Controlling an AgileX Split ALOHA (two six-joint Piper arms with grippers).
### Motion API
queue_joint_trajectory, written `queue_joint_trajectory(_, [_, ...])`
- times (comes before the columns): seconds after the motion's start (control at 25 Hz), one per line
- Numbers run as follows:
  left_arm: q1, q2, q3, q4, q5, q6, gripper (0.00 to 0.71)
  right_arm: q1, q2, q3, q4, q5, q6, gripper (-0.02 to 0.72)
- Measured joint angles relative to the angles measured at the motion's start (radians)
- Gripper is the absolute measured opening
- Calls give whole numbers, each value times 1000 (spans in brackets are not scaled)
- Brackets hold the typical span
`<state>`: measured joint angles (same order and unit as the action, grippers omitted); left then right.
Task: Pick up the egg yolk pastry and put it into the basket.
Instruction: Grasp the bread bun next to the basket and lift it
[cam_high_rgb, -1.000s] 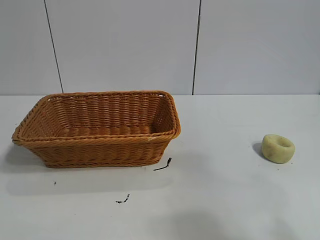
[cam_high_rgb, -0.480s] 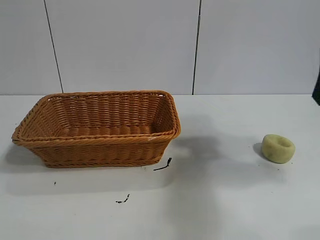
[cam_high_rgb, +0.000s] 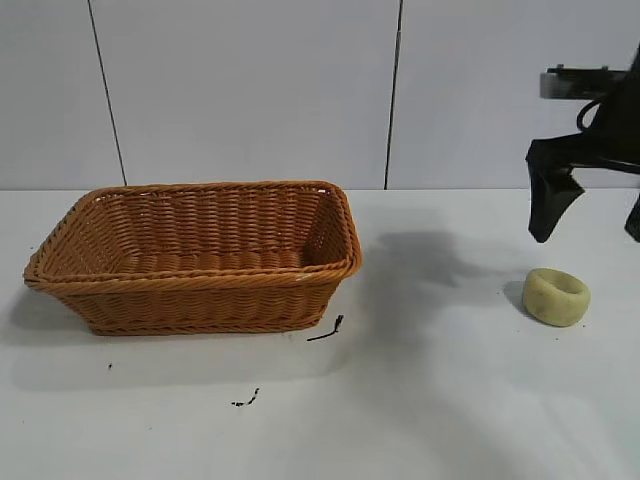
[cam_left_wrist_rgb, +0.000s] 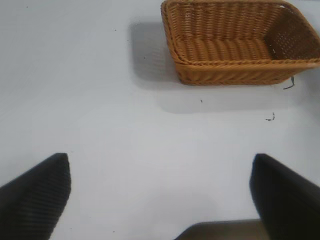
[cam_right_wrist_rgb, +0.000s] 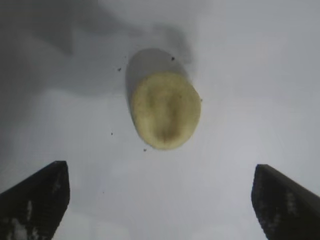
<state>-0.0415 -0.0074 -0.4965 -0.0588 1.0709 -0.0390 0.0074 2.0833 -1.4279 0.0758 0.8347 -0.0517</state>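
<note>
The egg yolk pastry (cam_high_rgb: 556, 296), a pale yellow-green puck with a dimple, lies on the white table at the right. It also shows in the right wrist view (cam_right_wrist_rgb: 165, 111). The orange-brown wicker basket (cam_high_rgb: 200, 275) stands at the left and holds nothing; it also shows in the left wrist view (cam_left_wrist_rgb: 240, 62). My right gripper (cam_high_rgb: 592, 225) hangs open above the pastry, a little behind it, not touching it, and its fingers stand wide apart in the right wrist view (cam_right_wrist_rgb: 160, 167). My left gripper (cam_left_wrist_rgb: 160, 160) is open and empty over bare table, away from the basket, and is out of the exterior view.
Two small black scraps lie on the table in front of the basket (cam_high_rgb: 327, 330) (cam_high_rgb: 245, 400). A grey panelled wall stands behind the table. The right arm casts a shadow on the table between basket and pastry.
My right arm has come into the exterior view from the right edge and now hangs above the pastry. The pastry and the basket have not moved.
</note>
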Motion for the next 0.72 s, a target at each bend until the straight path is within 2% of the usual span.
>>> queue_joint_trajectory(0.12, [0,0,0,0,0,0,695,0,35,-1,6,-29,2,689])
queue_joint_trajectory(0.72, [0,0,0,0,0,0,695,0,61,-1,7,-81,-4,689])
